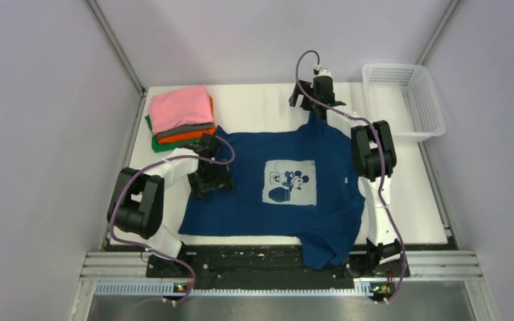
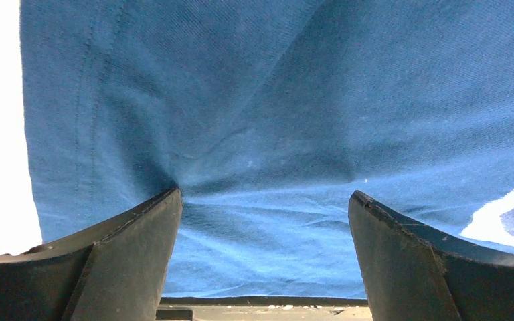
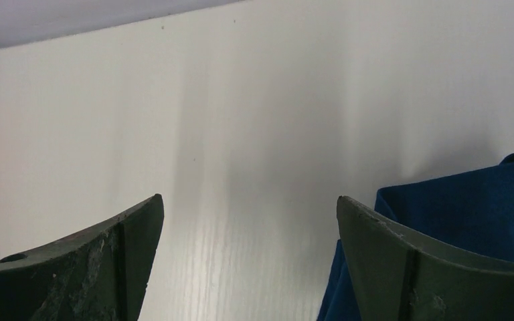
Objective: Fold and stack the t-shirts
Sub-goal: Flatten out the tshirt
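Note:
A navy blue t-shirt [image 1: 268, 194] with a pale cartoon chest print lies spread on the white table, one corner hanging over the near edge. Folded t-shirts [image 1: 181, 117], pink on top of grey, orange and green, sit stacked at the back left. My left gripper [image 1: 209, 175] hovers open over the shirt's left side; the left wrist view shows blue cloth [image 2: 268, 134] between its spread fingers [image 2: 127, 247]. My right gripper [image 1: 313, 101] stands open at the far edge of the shirt, over bare table, with blue cloth [image 3: 468, 200] just beside its right finger [image 3: 388, 261].
A white plastic mesh basket [image 1: 403, 100] stands at the back right. Grey walls enclose the white table [image 1: 254, 107]. A metal rail [image 1: 274, 264] with the arm bases runs along the near edge.

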